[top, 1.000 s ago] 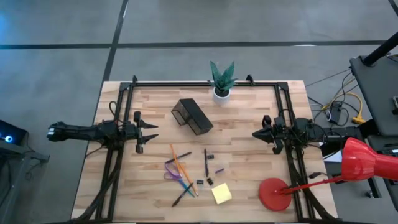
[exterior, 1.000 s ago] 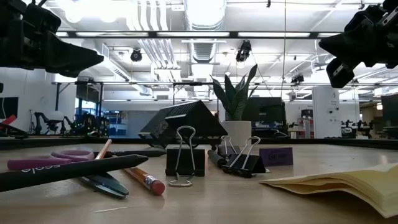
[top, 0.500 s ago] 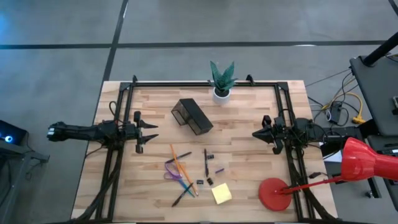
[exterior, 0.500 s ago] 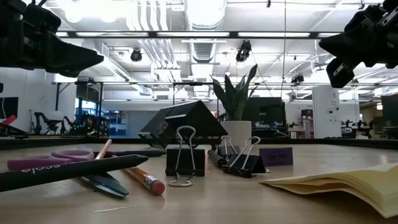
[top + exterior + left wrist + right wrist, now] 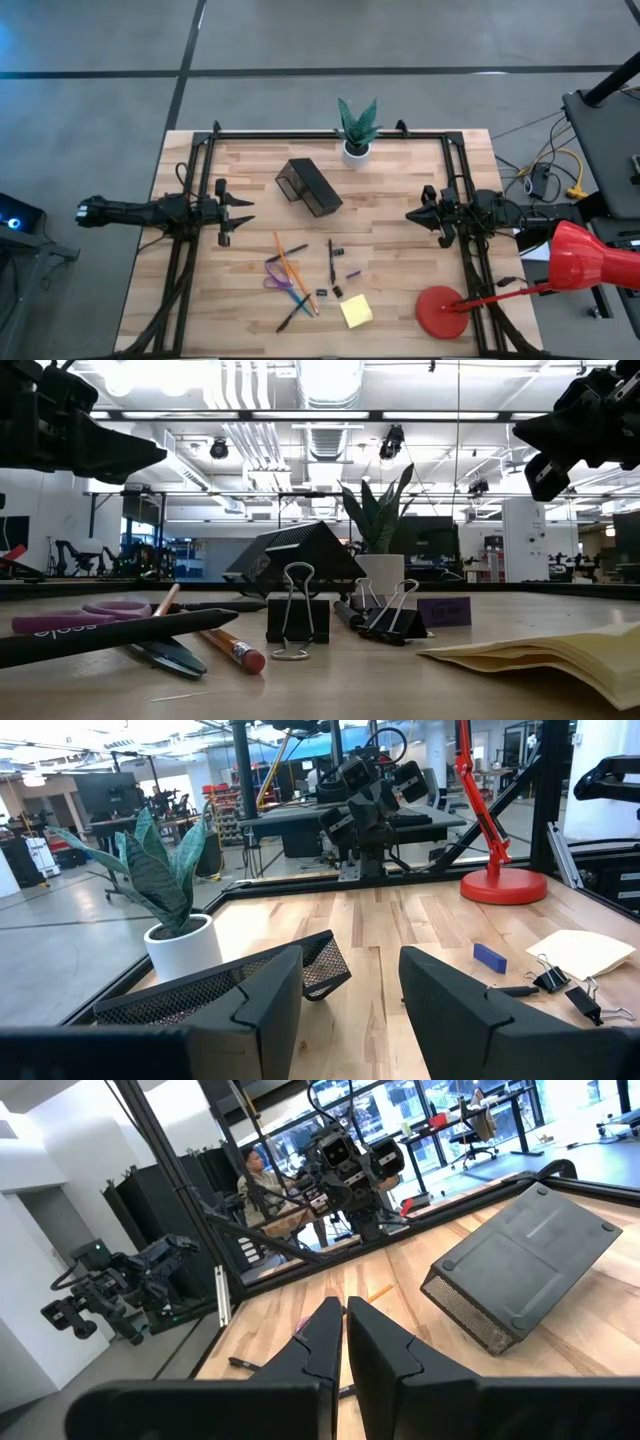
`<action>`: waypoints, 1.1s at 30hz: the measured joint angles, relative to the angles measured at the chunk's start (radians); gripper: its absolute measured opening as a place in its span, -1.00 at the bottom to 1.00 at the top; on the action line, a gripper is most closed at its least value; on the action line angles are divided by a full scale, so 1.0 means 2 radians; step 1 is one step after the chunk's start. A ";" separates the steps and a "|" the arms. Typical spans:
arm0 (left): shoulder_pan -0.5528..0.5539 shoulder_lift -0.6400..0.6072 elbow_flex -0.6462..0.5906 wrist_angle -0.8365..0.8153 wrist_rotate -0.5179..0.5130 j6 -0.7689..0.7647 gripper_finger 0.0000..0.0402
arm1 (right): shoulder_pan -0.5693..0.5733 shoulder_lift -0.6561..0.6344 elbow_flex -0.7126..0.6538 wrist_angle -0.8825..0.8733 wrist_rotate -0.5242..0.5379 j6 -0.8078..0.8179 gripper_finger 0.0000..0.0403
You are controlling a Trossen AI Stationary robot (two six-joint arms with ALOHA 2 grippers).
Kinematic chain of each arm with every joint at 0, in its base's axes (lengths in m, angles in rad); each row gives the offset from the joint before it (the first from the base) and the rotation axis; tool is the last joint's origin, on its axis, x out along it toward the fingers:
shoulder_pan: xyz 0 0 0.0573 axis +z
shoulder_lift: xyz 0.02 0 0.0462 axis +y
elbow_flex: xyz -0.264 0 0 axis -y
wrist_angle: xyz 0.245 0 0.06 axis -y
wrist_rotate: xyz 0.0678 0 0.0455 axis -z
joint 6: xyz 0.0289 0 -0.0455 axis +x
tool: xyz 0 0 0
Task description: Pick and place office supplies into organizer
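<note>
The black mesh organizer (image 5: 309,186) lies tipped on its side at the table's middle back; it also shows in the right wrist view (image 5: 520,1270). The supplies lie nearer the front: purple-handled scissors (image 5: 277,276), an orange pencil (image 5: 288,268), black pens (image 5: 330,262), a yellow sticky-note pad (image 5: 356,311), binder clips (image 5: 297,618). My left gripper (image 5: 248,209) hovers open at the table's left. My right gripper (image 5: 409,214) hovers shut at the right. Both are above the table and hold nothing.
A white pot with a green plant (image 5: 356,130) stands at the back edge. A red lamp base (image 5: 441,311) sits at the front right, its arm reaching off the table. Black frame rails run along both sides. A person (image 5: 252,1172) sits beyond the table.
</note>
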 joint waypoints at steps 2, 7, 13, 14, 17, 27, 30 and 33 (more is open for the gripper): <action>0.000 0.000 0.000 0.000 0.000 0.000 -0.23 | 0.000 0.000 0.000 0.000 0.000 0.000 -0.94; 0.000 0.000 0.000 0.000 0.000 0.000 -0.23 | 0.000 0.000 0.000 0.000 0.000 0.000 -0.94; 0.000 0.000 0.000 0.000 0.000 0.000 -0.23 | 0.000 0.000 0.000 0.003 0.043 0.040 -0.94; 0.000 0.000 0.000 0.000 0.000 0.000 -0.23 | 0.000 0.000 0.000 0.003 0.067 0.073 -0.94; 0.000 0.000 0.000 0.000 0.000 0.000 -0.23 | 0.000 0.000 0.000 0.004 0.092 0.162 -0.94; 0.000 0.000 0.000 0.000 0.000 0.000 -0.23 | 0.000 0.037 0.000 0.007 0.038 0.245 -0.94; 0.001 0.000 0.000 0.003 -0.008 0.001 -0.23 | 0.000 0.048 0.000 0.006 0.039 0.256 -0.94; 0.001 0.003 0.000 0.035 -0.016 0.001 -0.23 | 0.000 0.060 0.000 0.008 0.038 0.294 -0.94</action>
